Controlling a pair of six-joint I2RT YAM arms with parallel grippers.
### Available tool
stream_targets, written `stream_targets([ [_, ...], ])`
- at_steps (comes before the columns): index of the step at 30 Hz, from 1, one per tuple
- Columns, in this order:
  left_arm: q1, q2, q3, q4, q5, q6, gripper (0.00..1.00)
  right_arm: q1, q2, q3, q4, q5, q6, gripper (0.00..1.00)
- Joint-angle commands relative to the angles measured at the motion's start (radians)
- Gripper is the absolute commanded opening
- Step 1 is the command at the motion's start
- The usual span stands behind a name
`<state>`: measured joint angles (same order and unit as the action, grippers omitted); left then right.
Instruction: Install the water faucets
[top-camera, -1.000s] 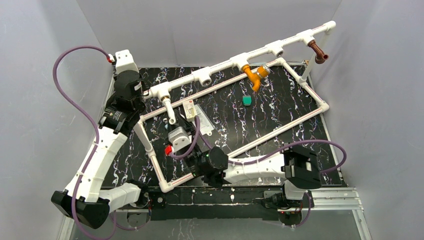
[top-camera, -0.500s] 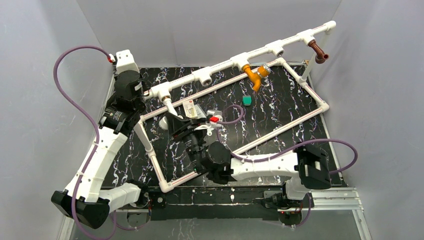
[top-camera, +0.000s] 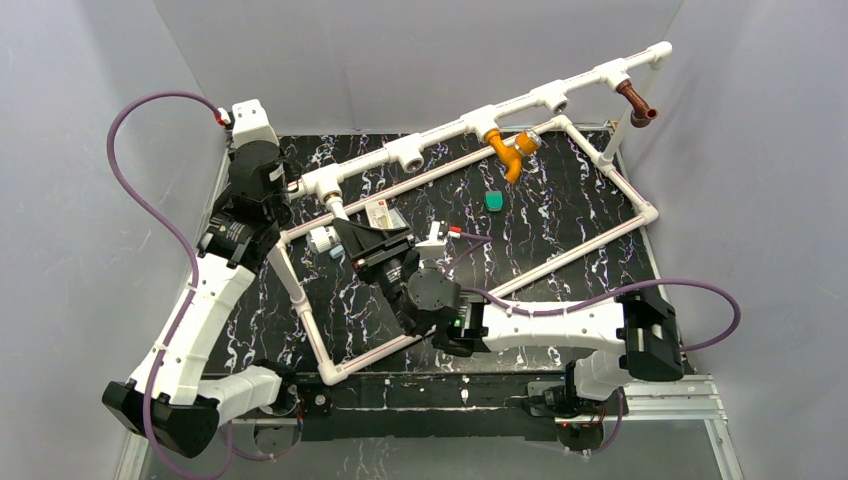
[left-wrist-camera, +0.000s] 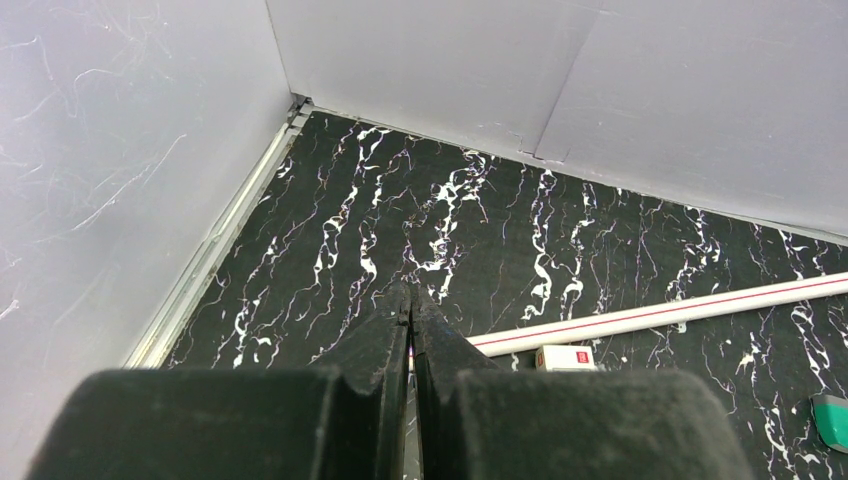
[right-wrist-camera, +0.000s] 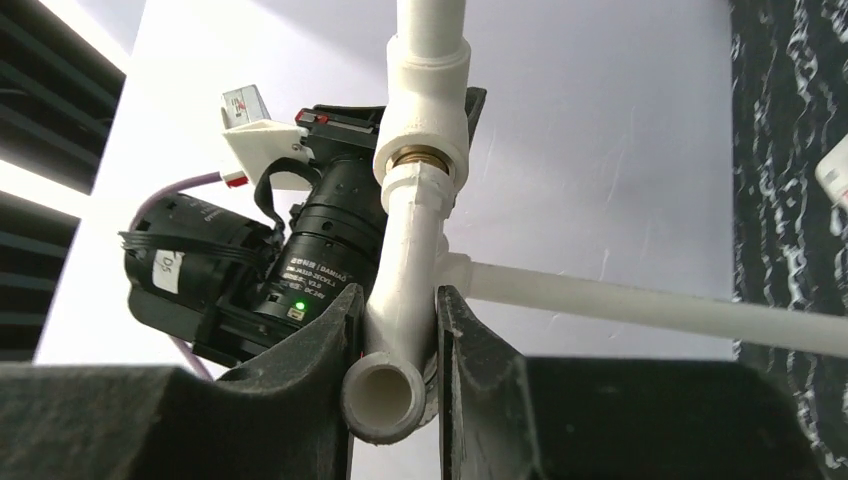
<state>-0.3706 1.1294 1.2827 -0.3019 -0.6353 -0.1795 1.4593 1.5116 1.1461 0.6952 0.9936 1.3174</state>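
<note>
Right claw stayed in place over the last second; wrist rolled, cable flipped over.

Top view: right claw (top-camera: 341, 224) now sits at the white faucet (top-camera: 335, 208), which hangs from the leftmost fitting (top-camera: 322, 183) of the pipe frame (top-camera: 600, 240). Orange faucet (top-camera: 507, 152) hangs from a middle fitting at 12 o'clock. Brown faucet (top-camera: 636, 103) hangs at the far end, 2 o'clock. Both look mounted, nothing touching them. Two fittings between are bare. Teal piece (top-camera: 494, 201) lies loose on the surface (top-camera: 560, 220), just below the orange one. Left arm parked at 9 o'clock, not involved.

Left wrist view: left claw (left-wrist-camera: 410, 305) pressed together, pinching nothing, aimed at bare surface (left-wrist-camera: 400, 200) near the back corner. Frame pipe (left-wrist-camera: 650, 315) and teal piece (left-wrist-camera: 830, 410) at 4 o'clock.

Right wrist view: right claw (right-wrist-camera: 398, 300) pinching the white faucet (right-wrist-camera: 408, 260) on its body, spout mouth toward the camera. Faucet top meets the fitting (right-wrist-camera: 428, 95); brass ring (right-wrist-camera: 424, 156) shows at the joint. Cannot tell if it's screwed fully home.

Progress guess: two of three done, third in its socket and being seated. Left: finish tightening, let go.
</note>
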Motion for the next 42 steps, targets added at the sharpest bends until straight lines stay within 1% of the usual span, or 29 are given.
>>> stream_targets([
  [1,-0.023,0.074,-0.117,-0.338,0.040,-0.005,0.00,-0.021,-0.073,0.011,-0.002,-0.102,0.279,0.01],
  [7,-0.024,0.076,-0.110,-0.344,0.036,-0.005,0.00,-0.032,-0.111,-0.026,-0.025,-0.103,0.303,0.01],
  [8,-0.023,0.076,-0.110,-0.345,0.036,-0.005,0.00,-0.031,-0.115,-0.031,-0.030,-0.105,0.304,0.06],
  [9,-0.024,0.076,-0.109,-0.345,0.035,-0.005,0.00,-0.032,-0.118,-0.037,-0.032,-0.106,0.304,0.15],
  [10,-0.024,0.076,-0.111,-0.346,0.033,-0.005,0.00,-0.031,-0.121,-0.043,-0.033,-0.105,0.304,0.22],
  [12,-0.025,0.078,-0.110,-0.347,0.031,-0.005,0.00,-0.033,-0.129,-0.052,-0.034,-0.103,0.292,0.30],
  [15,-0.024,0.079,-0.110,-0.349,0.028,-0.005,0.00,-0.035,-0.132,-0.063,-0.032,-0.100,0.269,0.38],
  [20,-0.024,0.082,-0.108,-0.351,0.024,-0.005,0.00,-0.041,-0.137,-0.080,-0.029,-0.108,0.268,0.47],
  [29,-0.024,0.087,-0.109,-0.350,0.025,-0.005,0.00,-0.053,-0.146,-0.095,-0.025,-0.164,0.189,0.58],
  [35,-0.024,0.092,-0.106,-0.348,0.025,-0.005,0.00,-0.055,-0.160,-0.113,-0.052,-0.180,0.142,0.61],
  [37,-0.024,0.092,-0.107,-0.347,0.026,-0.005,0.00,-0.054,-0.173,-0.121,-0.047,-0.185,0.095,0.62],
  [39,-0.024,0.091,-0.106,-0.347,0.025,-0.005,0.00,-0.056,-0.187,-0.131,-0.017,-0.199,0.015,0.63],
  [42,-0.024,0.090,-0.106,-0.348,0.025,-0.005,0.00,-0.057,-0.206,-0.161,0.081,-0.234,-0.154,0.63],
])
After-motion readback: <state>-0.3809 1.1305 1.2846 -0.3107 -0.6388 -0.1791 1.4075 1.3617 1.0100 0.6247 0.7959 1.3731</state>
